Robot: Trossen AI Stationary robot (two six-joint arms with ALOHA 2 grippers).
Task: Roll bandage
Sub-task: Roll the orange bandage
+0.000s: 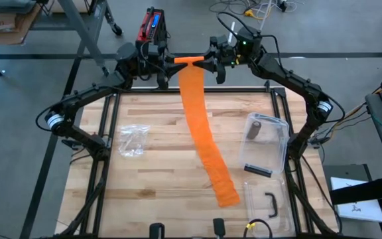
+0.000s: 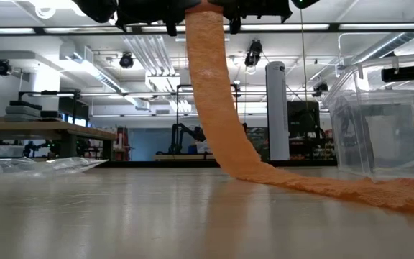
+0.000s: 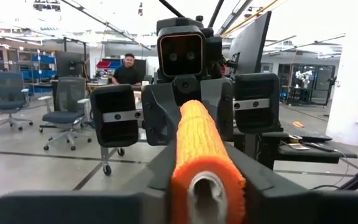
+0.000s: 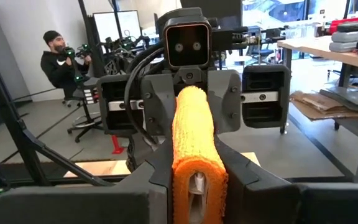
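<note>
An orange bandage is partly wound into a short roll [image 1: 190,60] that hangs level in the air above the table's far edge. Its loose strip [image 1: 204,133] drops from the roll and trails over the wooden table [image 1: 158,179] toward the near right, where its end [image 1: 227,196] lies flat. In the low view the strip [image 2: 218,108] hangs steeply, then lies along the tabletop. My left gripper [image 1: 172,61] and right gripper [image 1: 207,61] face each other, each shut on one end of the roll. My left gripper pinches the roll's left end [image 3: 207,177] between its two fingers [image 3: 272,190]. It comes level from the table's left, with the fingers lying along the roll. The roll is lifted clear and level. The strip hangs below it. My right gripper pinches the roll's right end [image 4: 196,177] between its two fingers [image 4: 247,183]. It comes level from the table's right, with the fingers lying along the roll. The roll stays clear of the table between the two grippers.
A clear plastic box [image 1: 267,141] stands at the right, with a small black piece [image 1: 257,170] and a lid with a black handle [image 1: 270,202] nearer. A clear plastic bag [image 1: 131,141] lies at the left. People sit in the room beyond.
</note>
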